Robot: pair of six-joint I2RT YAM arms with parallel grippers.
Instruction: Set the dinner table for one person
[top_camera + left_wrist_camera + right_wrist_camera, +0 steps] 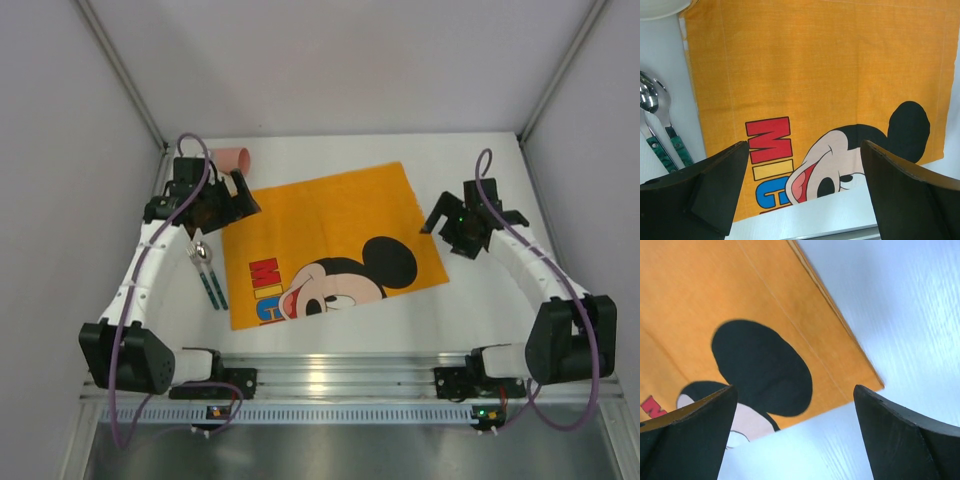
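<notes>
The left pincer (804, 146) and right pincer (795, 388) are wide open, holding nothing. The mat (330, 215) on the table (480, 300) looks soft and floppy; pinch its edge. The fork and spoon look slippery; grab the handles (213, 290).

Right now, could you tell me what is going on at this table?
Two robot arms are laying a place on the white dinner table. An orange cartoon-mouse placemat lies flat in the middle. The left gripper hovers at its far-left corner, and the right gripper is just off its right edge. Both are open and hold nothing. Two green-handled pieces of cutlery lie left of the mat, and a pink cup sits beyond the left gripper.
</notes>
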